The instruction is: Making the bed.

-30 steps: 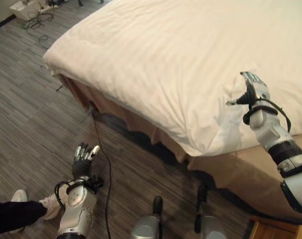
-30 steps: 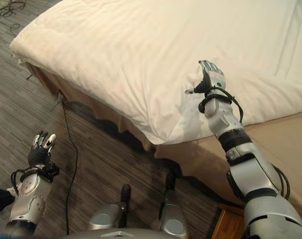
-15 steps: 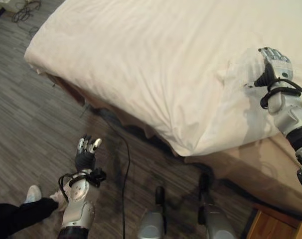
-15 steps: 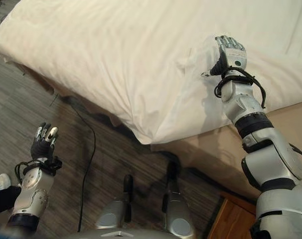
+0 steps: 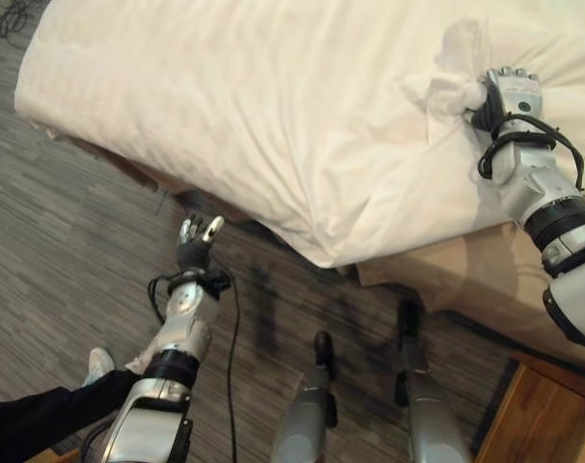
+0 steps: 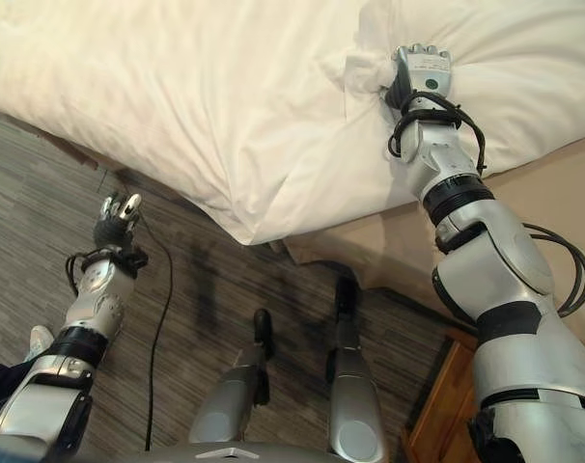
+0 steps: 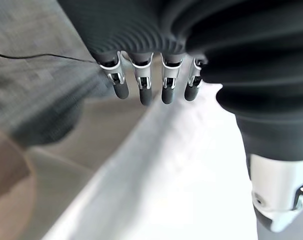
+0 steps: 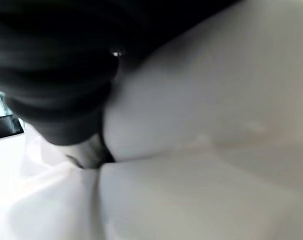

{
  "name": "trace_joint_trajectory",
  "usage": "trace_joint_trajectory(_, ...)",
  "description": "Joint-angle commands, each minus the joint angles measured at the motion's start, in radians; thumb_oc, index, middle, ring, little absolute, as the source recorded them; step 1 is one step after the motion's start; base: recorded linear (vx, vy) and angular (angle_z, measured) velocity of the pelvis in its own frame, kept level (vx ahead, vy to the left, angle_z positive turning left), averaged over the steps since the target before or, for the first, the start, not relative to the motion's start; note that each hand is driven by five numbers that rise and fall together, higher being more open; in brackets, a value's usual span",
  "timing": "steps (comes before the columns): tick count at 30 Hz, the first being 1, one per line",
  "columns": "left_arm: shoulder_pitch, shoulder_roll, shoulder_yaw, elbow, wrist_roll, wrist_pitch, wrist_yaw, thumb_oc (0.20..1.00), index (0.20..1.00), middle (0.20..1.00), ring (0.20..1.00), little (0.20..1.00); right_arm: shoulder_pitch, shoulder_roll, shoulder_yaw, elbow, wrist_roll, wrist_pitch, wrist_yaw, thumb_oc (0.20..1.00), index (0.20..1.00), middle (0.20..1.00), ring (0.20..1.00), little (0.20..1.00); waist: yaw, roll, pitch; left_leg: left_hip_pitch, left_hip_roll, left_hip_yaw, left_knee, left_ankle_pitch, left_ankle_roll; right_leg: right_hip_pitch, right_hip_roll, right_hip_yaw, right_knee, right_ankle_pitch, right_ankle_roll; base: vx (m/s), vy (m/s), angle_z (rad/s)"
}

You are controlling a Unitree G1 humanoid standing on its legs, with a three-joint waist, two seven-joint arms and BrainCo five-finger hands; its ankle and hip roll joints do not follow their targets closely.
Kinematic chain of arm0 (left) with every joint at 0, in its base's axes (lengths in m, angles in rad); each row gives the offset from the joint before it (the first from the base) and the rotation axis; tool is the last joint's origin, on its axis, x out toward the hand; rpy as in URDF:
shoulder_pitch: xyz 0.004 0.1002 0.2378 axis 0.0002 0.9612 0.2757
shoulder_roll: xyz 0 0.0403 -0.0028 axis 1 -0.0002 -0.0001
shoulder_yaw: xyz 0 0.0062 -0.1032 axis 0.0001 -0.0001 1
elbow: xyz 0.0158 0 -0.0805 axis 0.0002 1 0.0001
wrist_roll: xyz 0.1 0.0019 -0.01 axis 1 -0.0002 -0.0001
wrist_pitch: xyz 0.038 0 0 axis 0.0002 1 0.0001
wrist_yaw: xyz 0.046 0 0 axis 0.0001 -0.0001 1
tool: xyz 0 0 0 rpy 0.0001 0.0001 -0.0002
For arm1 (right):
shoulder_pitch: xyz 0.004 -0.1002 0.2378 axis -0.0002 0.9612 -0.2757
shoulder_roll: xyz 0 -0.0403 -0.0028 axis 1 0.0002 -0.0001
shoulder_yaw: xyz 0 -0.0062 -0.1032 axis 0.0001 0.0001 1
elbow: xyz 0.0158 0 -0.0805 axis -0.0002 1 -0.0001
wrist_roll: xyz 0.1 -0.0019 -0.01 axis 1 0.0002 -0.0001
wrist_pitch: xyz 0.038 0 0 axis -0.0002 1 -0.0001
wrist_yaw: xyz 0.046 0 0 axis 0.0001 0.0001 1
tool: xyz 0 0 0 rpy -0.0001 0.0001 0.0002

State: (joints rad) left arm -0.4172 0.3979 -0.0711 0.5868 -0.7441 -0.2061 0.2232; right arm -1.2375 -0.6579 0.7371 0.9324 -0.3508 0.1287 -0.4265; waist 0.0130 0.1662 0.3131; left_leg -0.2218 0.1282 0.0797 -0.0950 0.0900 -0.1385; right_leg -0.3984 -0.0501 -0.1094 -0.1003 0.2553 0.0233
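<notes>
A white duvet [image 5: 273, 106] covers the bed, its near corner hanging over the edge. My right hand [image 5: 510, 96] reaches onto the bed at the upper right and is shut on a bunched fold of the duvet [image 5: 455, 92], which puckers into creases around it. In the right wrist view the white cloth [image 8: 201, 125] presses close against the hand. My left hand [image 5: 198, 253] is raised over the floor just short of the bed's edge, open and holding nothing. Its straight fingers [image 7: 144, 90] point toward the duvet's edge [image 7: 181, 175].
The beige bed base [image 5: 486, 280] shows under the duvet at the right. A wooden piece of furniture [image 5: 553, 415] stands at the lower right. A person's dark-clad leg [image 5: 41, 415] and white shoe [image 5: 99, 362] are at the lower left on the grey floor [image 5: 61, 241].
My right hand has moved farther onto the bed, dragging the duvet into a bunch. My left hand has moved toward the bed's edge. The camera has also shifted.
</notes>
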Motion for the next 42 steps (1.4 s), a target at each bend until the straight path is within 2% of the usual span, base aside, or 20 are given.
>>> trace_joint_trajectory(1,0.040,0.047,-0.020,-0.038,-0.005,-0.038,0.022,1.000,1.000,1.000,1.000,1.000,0.029,-0.016,-0.045,-0.111,0.026,-0.006,-0.040,0.200,0.200,0.200,0.200,0.200,-0.033,-0.075,0.000,0.100,0.043,0.027,0.008,-0.046,-0.037,0.123,-0.065,0.033,0.013,-0.199,0.097,0.06,0.087,-0.05)
trace_joint_trajectory(2,0.111,0.011,0.005,-0.094,0.012,-0.028,0.032,1.000,1.000,1.000,1.000,1.000,0.160,-0.058,-0.148,-0.287,-0.002,0.005,-0.038,0.200,0.200,0.200,0.200,0.200,-0.056,-0.093,-0.016,0.146,0.040,0.044,0.008,-0.075,-0.022,0.149,-0.064,0.048,0.013,-0.196,0.100,0.05,0.084,-0.15)
trace_joint_trajectory(4,0.165,-0.025,0.040,-0.127,0.022,-0.015,0.038,1.000,1.000,1.000,1.000,1.000,0.310,-0.083,-0.269,-0.438,-0.011,0.002,-0.033,0.200,0.200,0.200,0.200,0.200,-0.085,-0.108,-0.029,0.179,0.035,0.057,0.008,-0.097,-0.008,0.166,-0.062,0.062,0.013,-0.188,0.101,0.05,0.104,-0.29)
trace_joint_trajectory(5,0.223,-0.059,0.065,-0.153,0.034,0.000,0.041,1.000,1.000,1.000,1.000,1.000,0.508,-0.079,-0.406,-0.559,-0.024,-0.006,-0.027,0.200,0.200,0.200,0.200,0.200,-0.106,-0.121,-0.048,0.213,0.030,0.078,0.008,-0.115,0.004,0.182,-0.064,0.077,0.013,-0.179,0.105,0.02,0.089,-0.27)
trace_joint_trajectory(6,0.229,-0.057,0.059,-0.157,0.035,0.002,0.042,1.000,1.000,1.000,1.000,1.000,0.527,-0.080,-0.418,-0.573,-0.028,-0.003,-0.022,0.200,0.200,0.200,0.200,0.200,-0.100,-0.123,-0.051,0.217,0.030,0.080,0.008,-0.116,0.004,0.184,-0.064,0.078,0.013,-0.179,0.106,0.01,0.127,-0.44)
trace_joint_trajectory(7,0.269,-0.086,0.078,-0.172,0.052,0.022,0.044,1.000,1.000,1.000,1.000,1.000,0.702,-0.052,-0.532,-0.671,-0.023,-0.014,-0.016,0.200,0.200,0.200,0.200,0.200,-0.125,-0.133,-0.066,0.240,0.026,0.093,0.008,-0.130,0.015,0.194,-0.065,0.090,0.013,-0.172,0.109,0.00,0.064,-0.38)
trace_joint_trajectory(8,0.274,-0.085,0.072,-0.175,0.053,0.023,0.045,1.000,1.000,1.000,1.000,1.000,0.720,-0.052,-0.544,-0.685,-0.026,-0.010,-0.011,0.200,0.200,0.200,0.200,0.200,-0.120,-0.135,-0.069,0.243,0.025,0.094,0.008,-0.132,0.016,0.196,-0.066,0.091,0.013,-0.173,0.109,-0.01,0.085,-0.44)
trace_joint_trajectory(12,0.355,-0.125,0.104,-0.209,0.090,0.059,0.042,1.000,1.000,1.000,1.000,1.000,1.037,0.032,-0.729,-0.821,-0.024,-0.036,0.011,0.200,0.200,0.200,0.200,0.200,-0.168,-0.158,-0.098,0.287,0.013,0.116,0.008,-0.156,0.036,0.209,-0.070,0.121,0.013,-0.157,0.118,-0.02,0.082,-0.27)
trace_joint_trajectory(13,0.384,-0.139,0.121,-0.222,0.098,0.075,0.039,1.000,1.000,1.000,1.000,1.000,1.130,0.073,-0.774,-0.839,-0.015,-0.042,0.023,0.200,0.200,0.200,0.200,0.200,-0.193,-0.166,-0.109,0.301,0.005,0.128,0.008,-0.166,0.044,0.211,-0.068,0.137,0.013,-0.150,0.122,-0.03,0.074,-0.28)
trace_joint_trajectory(15,0.405,-0.144,0.121,-0.230,0.101,0.083,0.035,1.000,1.000,1.000,1.000,1.000,1.174,0.090,-0.793,-0.849,-0.016,-0.040,0.030,0.200,0.200,0.200,0.200,0.200,-0.195,-0.171,-0.116,0.311,0.001,0.136,0.008,-0.170,0.049,0.213,-0.068,0.147,0.013,-0.147,0.125,-0.02,0.054,-0.33)
trace_joint_trajectory(16,0.425,-0.160,0.127,-0.229,0.101,0.093,0.032,1.000,1.000,1.000,1.000,1.000,1.229,0.129,-0.805,-0.820,0.000,-0.042,0.040,0.423,0.423,0.423,0.423,0.423,-0.213,-0.175,-0.122,0.325,-0.007,0.147,0.008,-0.178,0.055,0.213,-0.069,0.159,0.013,-0.139,0.129,-0.03,0.049,-0.40)
trace_joint_trajectory(17,0.427,-0.159,0.126,-0.229,0.101,0.093,0.032,1.000,1.000,1.000,1.000,1.000,1.231,0.130,-0.805,-0.821,0.000,-0.042,0.040,0.878,0.878,0.878,0.878,0.878,-0.211,-0.176,-0.123,0.327,-0.007,0.148,0.008,-0.178,0.056,0.214,-0.070,0.160,0.013,-0.139,0.129,-0.04,0.055,-0.43)
trace_joint_trajectory(18,0.433,-0.166,0.125,-0.227,0.100,0.093,0.033,1.000,1.000,1.000,1.000,1.000,1.250,0.145,-0.807,-0.807,0.009,-0.044,0.040,1.000,1.000,1.000,1.000,1.000,-0.220,-0.179,-0.126,0.334,-0.012,0.154,0.008,-0.181,0.059,0.213,-0.069,0.169,0.013,-0.135,0.132,-0.02,0.036,-0.25)
trace_joint_trajectory(24,0.449,-0.192,0.121,-0.229,0.089,0.086,0.041,1.000,1.000,1.000,1.000,1.000,1.321,0.207,-0.755,-0.614,0.015,-0.033,0.052,1.000,1.000,1.000,1.000,1.000,-0.264,-0.194,-0.126,0.370,-0.041,0.191,0.008,-0.203,0.084,0.199,-0.062,0.224,0.015,-0.108,0.147,-0.04,0.064,-0.15)
trace_joint_trajectory(28,0.439,-0.198,0.108,-0.216,0.079,0.086,0.045,1.000,1.000,1.000,1.000,1.000,1.343,0.243,-0.718,-0.465,0.019,-0.013,0.054,1.000,1.000,1.000,1.000,1.000,-0.273,-0.204,-0.130,0.383,-0.050,0.205,0.008,-0.209,0.092,0.199,-0.061,0.243,0.018,-0.103,0.150,-0.01,0.033,-0.20)
trace_joint_trajectory(29,0.432,-0.205,0.092,-0.201,0.068,0.084,0.044,1.000,1.000,1.000,1.000,1.000,1.330,0.265,-0.690,-0.286,0.023,0.006,0.029,1.000,1.000,1.000,1.000,1.000,-0.274,-0.211,-0.127,0.395,-0.053,0.207,0.008,-0.213,0.096,0.205,-0.062,0.246,0.020,-0.103,0.151,-0.01,0.015,-0.04)
trace_joint_trajectory(32,0.427,-0.201,0.063,-0.185,0.050,0.083,0.036,1.000,1.000,1.000,1.000,1.000,1.290,0.296,-0.659,0.042,0.052,0.044,0.005,1.000,1.000,1.000,1.000,1.000,-0.266,-0.216,-0.126,0.402,-0.059,0.201,0.008,-0.216,0.099,0.211,-0.063,0.249,0.023,-0.103,0.152,-0.01,0.010,0.07)
trace_joint_trajectory(34,0.429,-0.187,0.040,-0.181,0.045,0.087,0.023,1.000,1.000,1.000,1.000,1.000,1.260,0.292,-0.664,0.240,0.105,0.057,0.013,1.000,1.000,1.000,1.000,1.000,-0.252,-0.218,-0.124,0.406,-0.061,0.196,0.008,-0.216,0.098,0.218,-0.064,0.245,0.022,-0.105,0.153,-0.02,-0.004,0.11)
trace_joint_trajectory(37,0.442,-0.174,0.022,-0.169,0.050,0.101,-0.017,1.000,1.000,1.000,1.000,1.000,1.256,0.278,-0.711,0.423,0.186,0.077,0.041,1.000,1.000,1.000,1.000,1.000,-0.230,-0.221,-0.121,0.407,-0.061,0.186,0.008,-0.215,0.096,0.231,-0.069,0.233,0.020,-0.109,0.153,0.00,-0.009,0.12)
trace_joint_trajectory(42,0.472,-0.155,0.035,-0.177,0.053,0.108,-0.063,1.000,1.000,1.000,1.000,1.000,1.280,0.176,-0.786,0.472,0.233,0.064,0.067,1.000,1.000,1.000,1.000,1.000,-0.215,-0.245,-0.117,0.406,-0.050,0.176,0.008,-0.208,0.088,0.247,-0.072,0.212,0.017,-0.114,0.155,0.00,-0.030,0.21)
